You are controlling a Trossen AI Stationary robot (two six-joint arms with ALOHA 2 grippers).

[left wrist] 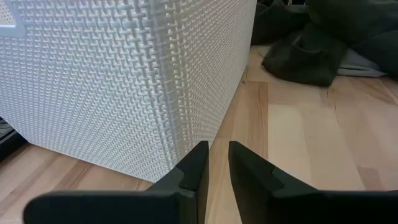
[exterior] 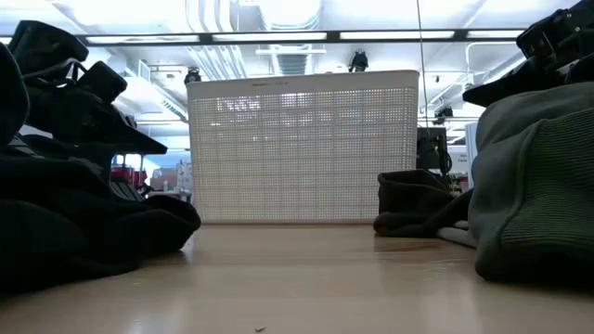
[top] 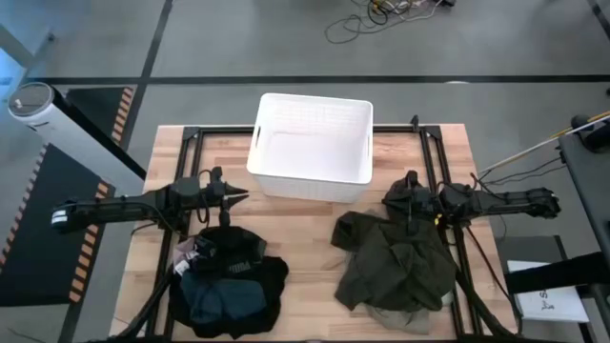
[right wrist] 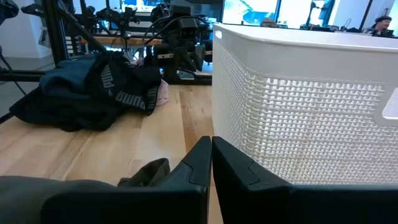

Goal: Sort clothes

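Dark pile (top: 227,281): soft black and teal folds, a pink scrap in them, just under your left gripper (top: 234,197).
Olive pile (top: 393,262): limp olive and khaki, spread front to back below your right gripper (top: 396,197).
Grip: left fingers a slit apart, right pressed closed, both empty.
Basket (top: 310,177): stiff white lattice, behind, between the arms.
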